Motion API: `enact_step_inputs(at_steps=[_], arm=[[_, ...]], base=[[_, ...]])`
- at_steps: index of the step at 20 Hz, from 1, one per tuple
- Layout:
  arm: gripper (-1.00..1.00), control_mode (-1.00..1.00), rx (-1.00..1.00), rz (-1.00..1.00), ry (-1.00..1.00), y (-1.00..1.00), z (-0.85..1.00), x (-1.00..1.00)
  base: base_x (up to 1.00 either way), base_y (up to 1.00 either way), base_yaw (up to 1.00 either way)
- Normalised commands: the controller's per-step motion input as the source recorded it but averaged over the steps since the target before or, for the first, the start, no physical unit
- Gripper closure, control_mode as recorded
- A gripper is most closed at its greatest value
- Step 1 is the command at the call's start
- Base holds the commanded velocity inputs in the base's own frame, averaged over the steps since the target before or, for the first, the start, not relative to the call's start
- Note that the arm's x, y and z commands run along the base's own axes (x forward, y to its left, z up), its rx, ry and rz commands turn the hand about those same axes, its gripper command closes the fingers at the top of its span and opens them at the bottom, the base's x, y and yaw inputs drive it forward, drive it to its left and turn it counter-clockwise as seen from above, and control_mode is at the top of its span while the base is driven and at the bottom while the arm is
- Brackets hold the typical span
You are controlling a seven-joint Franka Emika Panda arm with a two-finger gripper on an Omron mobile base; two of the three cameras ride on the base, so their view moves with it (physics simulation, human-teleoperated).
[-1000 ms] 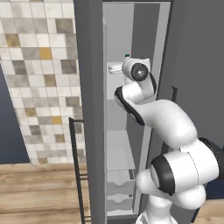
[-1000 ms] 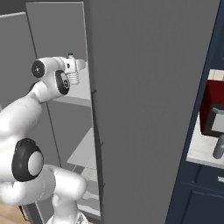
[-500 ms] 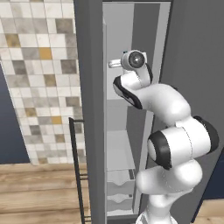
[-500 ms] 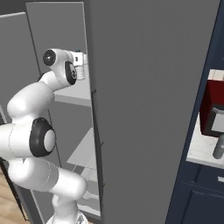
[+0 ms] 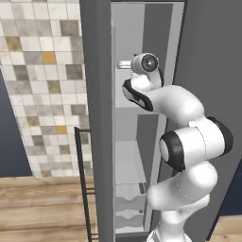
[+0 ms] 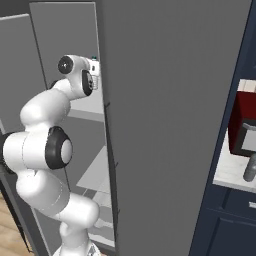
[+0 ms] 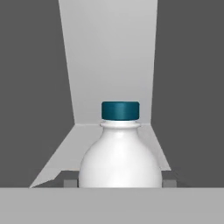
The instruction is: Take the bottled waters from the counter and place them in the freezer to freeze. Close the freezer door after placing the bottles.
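In the hand view a clear-white bottle (image 7: 120, 153) with a blue cap stands upright between my two fingertips (image 7: 70, 183), over a pale freezer shelf (image 7: 61, 153). My gripper (image 7: 120, 181) is shut on the bottle's body. In the left base view my hand (image 5: 142, 64) reaches into the freezer (image 5: 137, 38) at upper-shelf height, past the freezer door (image 5: 97, 118), which stands open. The smoky grey bottle (image 6: 250, 169) stands on the counter (image 6: 227, 176) far to the right.
The door's thin dark bar handle (image 5: 81, 184) hangs low on the left. White shelves and drawers (image 5: 128, 198) sit below my hand. A broad grey panel (image 6: 170, 125) flanks the opening on the right. In the right base view a dark red appliance (image 6: 244, 117) stands on the counter.
My hand has pushed deeper into the freezer toward the bottle, and the elbow has swung up and closer behind it.
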Motion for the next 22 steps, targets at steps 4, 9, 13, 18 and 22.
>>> enact_step_inputs(at_steps=[4,9,13,18,22], arm=[[1.00,-1.00,0.08,-0.04,-0.17,-0.01,-0.18,0.23],[1.00,-1.00,-0.01,0.00,-0.27,-0.01,-0.44,0.00],[1.00,-1.00,-0.06,0.00,-0.13,0.00,-0.43,0.00],[1.00,-1.00,-0.05,0.00,-0.01,0.02,-0.29,0.01],[1.00,-1.00,0.00,-0.01,0.05,0.00,-0.14,0.00]], base=[[0.00,0.00,0.00],[0.00,0.00,0.00],[0.00,0.00,0.00],[0.00,0.00,0.00],[0.00,0.00,0.00]])
